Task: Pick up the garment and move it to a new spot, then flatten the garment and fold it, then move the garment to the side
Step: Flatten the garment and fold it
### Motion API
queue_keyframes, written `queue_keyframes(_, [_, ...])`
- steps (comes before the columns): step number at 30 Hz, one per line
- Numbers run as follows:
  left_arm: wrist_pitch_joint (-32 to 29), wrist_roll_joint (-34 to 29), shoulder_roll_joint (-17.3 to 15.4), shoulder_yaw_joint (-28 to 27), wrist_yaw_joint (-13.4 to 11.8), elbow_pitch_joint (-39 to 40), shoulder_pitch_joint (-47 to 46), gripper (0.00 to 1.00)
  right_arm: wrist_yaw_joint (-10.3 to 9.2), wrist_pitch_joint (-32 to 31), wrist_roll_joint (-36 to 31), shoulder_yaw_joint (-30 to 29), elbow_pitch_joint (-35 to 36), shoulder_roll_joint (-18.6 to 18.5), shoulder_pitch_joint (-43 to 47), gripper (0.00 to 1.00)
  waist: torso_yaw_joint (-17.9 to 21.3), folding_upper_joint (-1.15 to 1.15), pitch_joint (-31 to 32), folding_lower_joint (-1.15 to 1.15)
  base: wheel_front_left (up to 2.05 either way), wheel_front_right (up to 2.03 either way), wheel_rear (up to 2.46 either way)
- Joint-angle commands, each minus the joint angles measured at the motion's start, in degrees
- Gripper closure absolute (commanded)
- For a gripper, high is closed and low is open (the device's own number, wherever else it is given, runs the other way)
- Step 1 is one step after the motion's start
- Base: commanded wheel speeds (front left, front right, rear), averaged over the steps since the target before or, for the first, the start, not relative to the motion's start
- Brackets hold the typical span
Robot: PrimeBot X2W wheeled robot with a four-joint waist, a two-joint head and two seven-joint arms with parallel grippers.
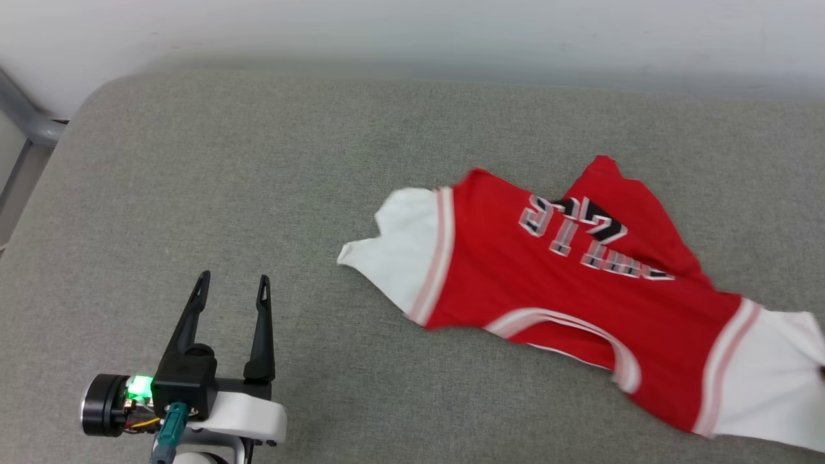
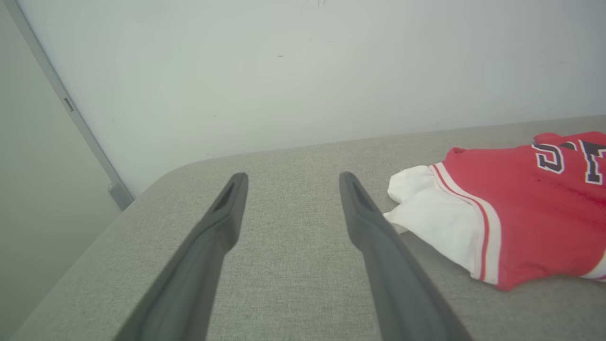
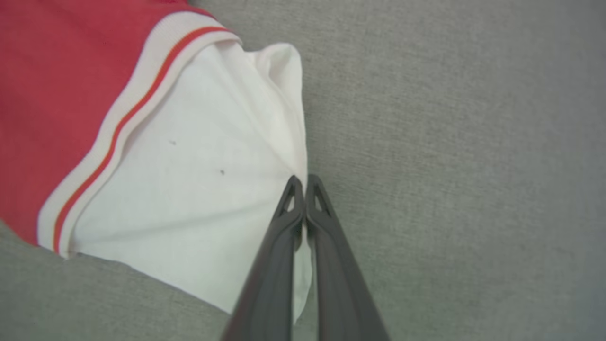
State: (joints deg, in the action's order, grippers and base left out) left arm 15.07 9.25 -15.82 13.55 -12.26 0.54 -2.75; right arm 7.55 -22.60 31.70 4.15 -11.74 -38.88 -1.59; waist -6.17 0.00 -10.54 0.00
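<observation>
The garment (image 1: 567, 290), a red jersey with white sleeves, striped trim and block lettering, lies spread and rumpled on the grey padded surface at the right. My right gripper (image 3: 303, 182) is shut on the edge of its right white sleeve (image 3: 189, 189), with cloth puckering toward the fingertips. My left gripper (image 1: 233, 282) stands open at the lower left, well clear of the other white sleeve (image 1: 399, 251). In the left wrist view that sleeve (image 2: 435, 213) lies just right of my open left gripper (image 2: 291, 180).
The grey padded surface (image 1: 258, 180) stretches wide to the left and back. A pale wall (image 1: 412, 26) rises behind it, and a grey metal frame (image 1: 26, 122) stands past the left corner.
</observation>
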Motion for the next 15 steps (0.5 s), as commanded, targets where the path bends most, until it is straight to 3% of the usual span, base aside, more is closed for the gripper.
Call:
queue_keyframes(1, [0.12, -0.64, 0.47, -0.55, 0.68, -0.27, 0.46, 0.0, -0.12, -0.45, 0.17, -1.19, -2.21, -1.59, -0.77, 1.0, -0.25, 0.0, 0.18, 0.0, 0.0, 0.0, 0.0])
queue_keyframes(10, [0.12, -2.45, 2.0, -2.48, 4.72, -2.03, -1.64, 0.0, -0.11, 1.46, 0.21, -0.72, -14.36, -0.74, -3.51, 0.98, -0.3, 0.0, 0.57, 0.0, 0.0, 0.0, 0.0])
queue_keyframes(11, [0.12, -2.44, 1.97, -2.77, 5.36, -2.15, -2.1, 0.0, -0.11, 2.95, 0.5, -0.99, -14.74, -0.16, -4.31, 0.1, -0.12, 0.0, 0.72, 0.0, 0.0, 0.0, 0.0])
queue_keyframes(12, [0.12, -2.41, 1.85, -3.03, 6.03, -2.44, -2.52, 0.0, -0.12, 4.3, 0.61, -1.13, -15.04, 0.47, -4.85, 0.0, 0.11, 0.0, 0.91, 0.0, 0.0, 0.0, 0.0])
queue_keyframes(15, [0.12, -1.81, 1.15, -3.61, 8.81, -3.39, -4.78, 0.0, -0.12, 9.16, -0.63, -1.04, -14.3, 1.17, -5.51, 0.0, 0.9, 0.0, 1.54, 0.0, 0.0, 0.0, 0.0])
